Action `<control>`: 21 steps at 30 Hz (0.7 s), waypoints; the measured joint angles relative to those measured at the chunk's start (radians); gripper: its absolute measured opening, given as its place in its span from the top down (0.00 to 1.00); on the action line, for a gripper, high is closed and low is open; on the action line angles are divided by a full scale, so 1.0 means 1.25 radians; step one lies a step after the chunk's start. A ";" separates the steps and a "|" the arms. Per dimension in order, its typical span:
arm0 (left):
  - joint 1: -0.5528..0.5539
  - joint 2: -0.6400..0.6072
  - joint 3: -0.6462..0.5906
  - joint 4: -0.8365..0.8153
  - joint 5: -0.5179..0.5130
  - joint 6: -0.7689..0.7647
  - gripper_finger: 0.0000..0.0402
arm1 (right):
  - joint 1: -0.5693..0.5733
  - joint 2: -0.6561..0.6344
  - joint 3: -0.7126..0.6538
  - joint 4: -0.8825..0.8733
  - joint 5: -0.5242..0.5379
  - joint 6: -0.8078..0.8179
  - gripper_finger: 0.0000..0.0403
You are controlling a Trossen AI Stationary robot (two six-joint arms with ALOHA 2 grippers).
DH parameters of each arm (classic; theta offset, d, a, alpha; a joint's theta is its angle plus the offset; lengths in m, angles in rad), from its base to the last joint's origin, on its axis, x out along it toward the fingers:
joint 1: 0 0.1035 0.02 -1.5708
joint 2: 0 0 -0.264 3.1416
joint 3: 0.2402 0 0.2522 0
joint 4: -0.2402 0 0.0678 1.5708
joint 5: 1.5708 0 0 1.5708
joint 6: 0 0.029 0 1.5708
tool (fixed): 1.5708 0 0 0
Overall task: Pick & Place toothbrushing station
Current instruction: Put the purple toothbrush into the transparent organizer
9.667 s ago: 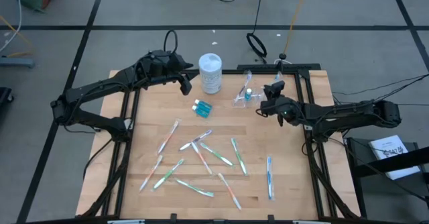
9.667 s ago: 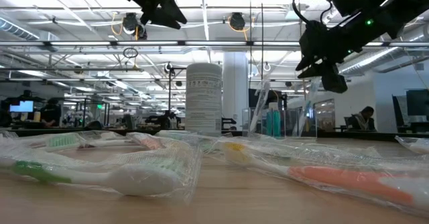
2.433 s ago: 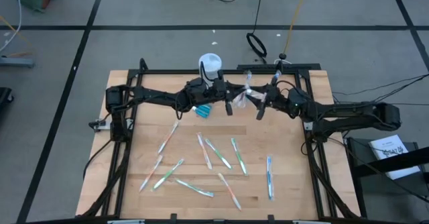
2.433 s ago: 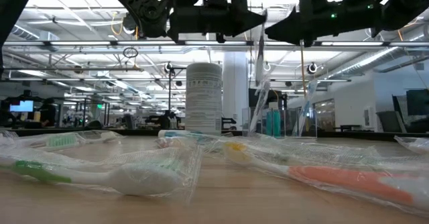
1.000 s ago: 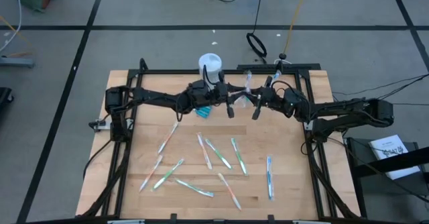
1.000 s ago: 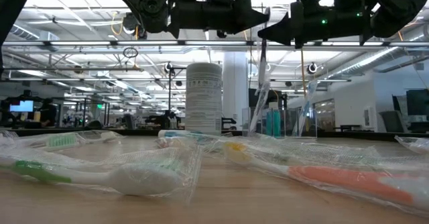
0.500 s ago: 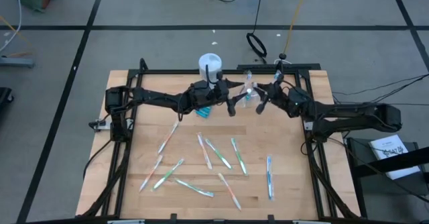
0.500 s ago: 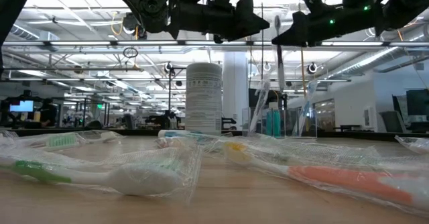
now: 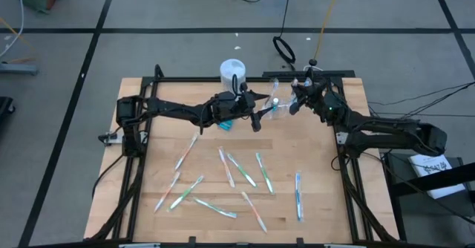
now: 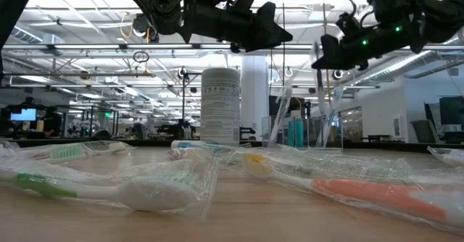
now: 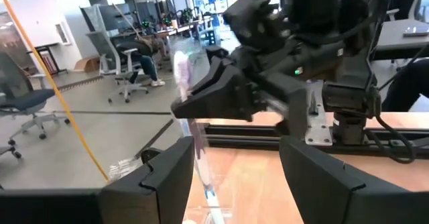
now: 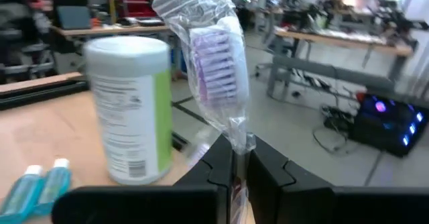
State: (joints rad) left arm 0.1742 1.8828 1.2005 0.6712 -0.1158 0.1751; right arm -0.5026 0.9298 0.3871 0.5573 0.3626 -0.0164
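Since a second ago, the left gripper [image 9: 256, 119] has been opened and the wrapped, purple-bristled toothbrush [image 12: 216, 70] has been carried toward the table's back edge, clamped in the shut fingers of the right gripper [image 9: 295, 104]. That toothbrush is held upright above the small clear plastic cup [image 9: 272, 105], near the white-and-green cylindrical canister [image 12: 129, 110] and two small blue tubes [image 12: 41, 182]. Other wrapped slim toothbrushes [image 9: 226, 166] are scattered across the wooden table [image 9: 326, 196].
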 joint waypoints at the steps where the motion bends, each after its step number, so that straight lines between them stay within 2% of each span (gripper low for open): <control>1: -0.001 0.000 0.000 0.000 0.000 0.001 0.43 | -0.014 0.000 -0.006 -0.001 0.000 0.014 0.96; 8: -0.006 -0.002 0.000 -0.021 0.002 0.003 0.43 | -0.072 0.001 -0.048 -0.001 -0.105 0.127 0.96; 14: -0.005 -0.062 0.000 -0.196 0.001 0.002 0.43 | -0.086 0.001 -0.074 0.000 -0.104 0.130 0.96; 21: -0.006 -0.186 0.000 -0.478 0.001 -0.005 0.43 | -0.085 0.001 -0.108 0.001 -0.103 0.155 0.96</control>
State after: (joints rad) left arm 0.1673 1.6497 1.1999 0.0742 -0.1145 0.1688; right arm -0.6094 0.9314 0.2524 0.5587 0.2334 0.1780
